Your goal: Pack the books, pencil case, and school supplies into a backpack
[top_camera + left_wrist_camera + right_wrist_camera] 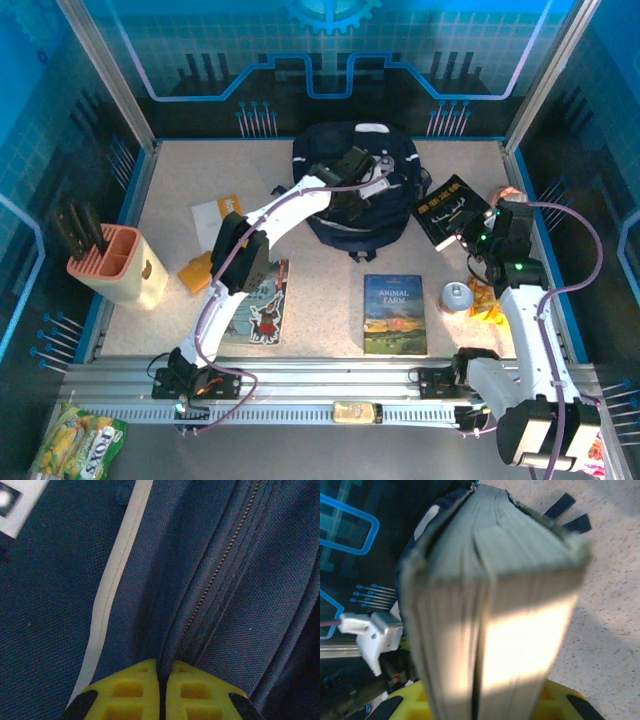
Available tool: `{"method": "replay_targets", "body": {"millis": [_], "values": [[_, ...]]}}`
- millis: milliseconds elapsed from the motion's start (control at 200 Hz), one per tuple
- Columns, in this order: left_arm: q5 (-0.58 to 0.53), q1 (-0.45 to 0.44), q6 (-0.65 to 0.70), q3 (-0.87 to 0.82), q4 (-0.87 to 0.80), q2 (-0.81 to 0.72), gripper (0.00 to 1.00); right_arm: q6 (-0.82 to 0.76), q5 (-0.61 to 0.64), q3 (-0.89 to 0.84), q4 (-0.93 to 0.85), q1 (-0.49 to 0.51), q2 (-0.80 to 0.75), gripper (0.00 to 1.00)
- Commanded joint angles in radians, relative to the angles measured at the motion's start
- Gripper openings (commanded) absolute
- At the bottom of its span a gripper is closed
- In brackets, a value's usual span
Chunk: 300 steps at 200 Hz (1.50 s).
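backpack [390,212]: navy, far-centre | antler book [450,206]: tilted, right | Animal Farm [395,314]: flat, near-centre | teal book [267,308]: flat, left

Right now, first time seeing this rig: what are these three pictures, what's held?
Two white robot arms with two-finger grippers, bolted at the near edge of a speckled table. The overhead picture is from a fixed camera above; the other two are from cameras on each wrist. The left gripper is shut on a fold of the dark navy fabric backpack. The right gripper clamps a black-covered paperback with antlers. On the table lie an "Animal Farm" paperback, a grey-teal illustrated paperback and a flat orange-yellow pad.
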Motion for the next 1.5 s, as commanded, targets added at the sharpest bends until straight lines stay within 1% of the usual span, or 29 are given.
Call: {"method": "replay_targets", "body": {"millis": [0,115,265,335,435,505,695,825,930,1050,1175,1285,1455,1495], "values": [[0.042,0.008,-0.079,-0.019,0.106,-0.126,0.0,-0.043,0.037,0.098,-0.071,-0.035,-0.032,0.07],[0.045,0.01,-0.128,-0.031,0.147,-0.173,0.0,-0.047,0.05,0.11,-0.115,-0.043,-0.042,0.08],[0.017,0.01,-0.205,-0.026,0.19,-0.207,0.0,-0.033,0.035,0.094,-0.11,-0.045,-0.06,0.08],[0.022,0.01,-0.233,-0.017,0.199,-0.218,0.0,-0.015,-0.013,0.081,-0.076,-0.045,-0.06,0.09],[0.025,0.01,-0.271,0.002,0.211,-0.228,0.0,0.042,-0.122,0.073,0.001,-0.034,-0.043,0.09],[-0.021,0.005,-0.303,0.04,0.212,-0.226,0.0,0.087,-0.141,0.041,0.051,0.006,-0.033,0.1],[-0.069,-0.009,-0.342,0.138,0.202,-0.236,0.0,0.186,-0.094,0.025,0.201,0.161,0.028,0.11],[-0.074,-0.015,-0.373,0.141,0.213,-0.268,0.0,0.26,-0.025,-0.019,0.363,0.259,0.08,0.11],[-0.073,-0.019,-0.38,0.138,0.211,-0.286,0.0,0.299,0.042,-0.046,0.478,0.319,0.122,0.11],[-0.06,-0.021,-0.401,0.135,0.205,-0.295,0.0,0.33,0.086,-0.032,0.586,0.366,0.206,0.11],[-0.06,-0.024,-0.412,0.135,0.202,-0.298,0.0,0.365,0.151,-0.009,0.656,0.419,0.301,0.11],[-0.063,-0.025,-0.417,0.136,0.202,-0.305,0.0,0.404,0.158,0.003,0.765,0.428,0.391,0.12],[-0.063,-0.024,-0.417,0.136,0.204,-0.315,0.0,0.467,0.184,0.041,0.864,0.439,0.523,0.12],[-0.063,-0.023,-0.417,0.137,0.206,-0.316,0.0,0.475,0.189,0.061,0.862,0.443,0.56,0.12]]}}
